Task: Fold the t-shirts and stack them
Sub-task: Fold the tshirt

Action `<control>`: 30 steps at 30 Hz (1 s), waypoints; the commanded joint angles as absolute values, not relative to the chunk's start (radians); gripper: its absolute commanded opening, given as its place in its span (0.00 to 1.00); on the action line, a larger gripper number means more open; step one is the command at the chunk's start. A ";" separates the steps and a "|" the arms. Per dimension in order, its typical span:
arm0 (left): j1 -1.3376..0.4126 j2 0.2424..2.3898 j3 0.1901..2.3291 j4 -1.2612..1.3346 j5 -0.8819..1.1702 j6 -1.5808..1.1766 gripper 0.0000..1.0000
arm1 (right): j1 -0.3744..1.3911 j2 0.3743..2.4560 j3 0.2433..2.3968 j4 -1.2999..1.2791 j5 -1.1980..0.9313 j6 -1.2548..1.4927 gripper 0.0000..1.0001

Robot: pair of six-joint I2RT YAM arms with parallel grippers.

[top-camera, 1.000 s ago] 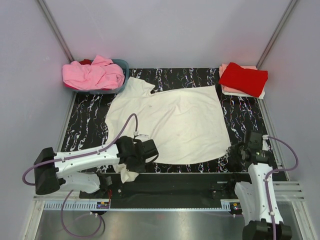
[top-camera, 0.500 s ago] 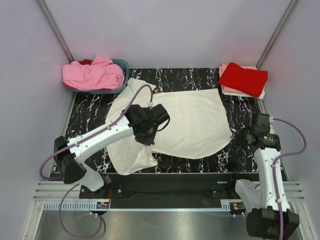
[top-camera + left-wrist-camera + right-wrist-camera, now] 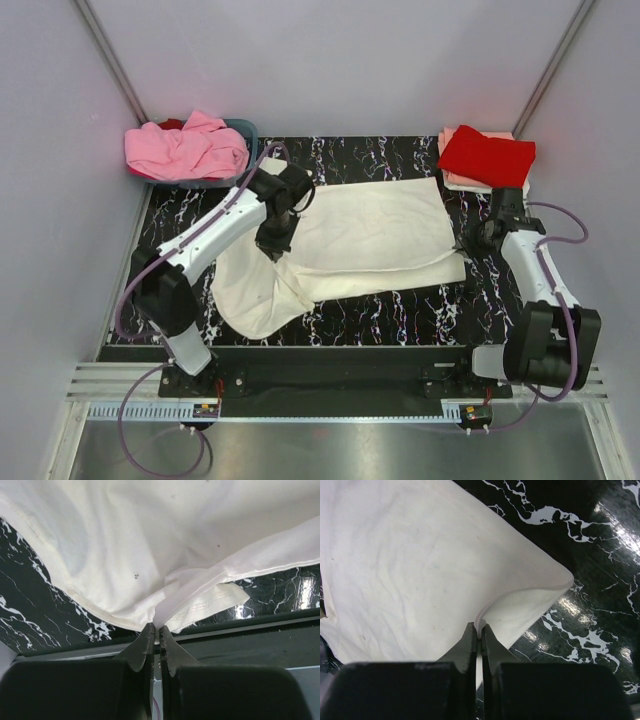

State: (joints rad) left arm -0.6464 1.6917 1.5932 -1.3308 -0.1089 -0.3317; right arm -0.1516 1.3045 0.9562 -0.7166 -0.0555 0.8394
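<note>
The cream-white t-shirt lies across the black marble table, its near part doubled over toward the back. My left gripper is over the shirt's left part and shut on a pinch of the cloth; in the left wrist view the fabric rises straight out of the closed tips. At the shirt's right corner my right gripper is shut on the hem, and the right wrist view shows the cloth folding over from the tips. A red t-shirt sits folded on a pale peach one at the back right.
A blue-grey basket at the back left holds a crumpled pink t-shirt. Pale walls enclose the table on three sides. Bare marble shows between the shirt and the near rail.
Both grippers have carried the shirt's near edge away from the arm bases toward the back, doubling the cloth over. The left arm moved from the near edge straight back to about the middle of the table, left of centre.
</note>
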 commanded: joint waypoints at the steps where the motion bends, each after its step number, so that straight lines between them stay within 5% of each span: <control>1: -0.609 1.739 1.673 -1.302 -0.057 -0.242 0.06 | -0.155 1.359 1.026 -0.649 -0.071 0.815 0.00; 17: -0.532 2.031 1.898 -1.292 -0.141 -0.210 0.08 | -0.155 1.703 1.140 -0.558 -0.054 0.795 0.00; 20: -0.517 2.065 1.905 -1.282 -0.164 -0.212 0.15 | -0.155 1.741 1.169 -0.568 -0.046 0.790 0.00; 22: -0.514 2.071 1.910 -1.281 -0.228 -0.231 0.34 | -0.155 1.758 1.180 -0.575 -0.022 0.792 0.00; 23: -0.514 2.063 1.920 -1.287 -0.260 -0.242 0.36 | -0.155 1.764 1.184 -0.583 -0.017 0.787 0.02; 24: -0.518 2.046 1.918 -1.289 -0.287 -0.255 0.37 | -0.155 1.772 1.192 -0.586 -0.012 0.785 0.25; 26: -0.535 1.961 1.879 -1.270 -0.391 -0.293 0.48 | -0.155 1.789 1.198 -0.591 -0.003 0.781 0.51; 27: -0.563 1.924 1.859 -1.250 -0.478 -0.304 0.52 | -0.156 1.795 1.203 -0.592 -0.005 0.782 0.78; 30: -0.661 1.774 1.708 -1.204 -0.598 -0.333 0.55 | -0.156 1.802 1.224 -0.604 -0.005 0.766 0.94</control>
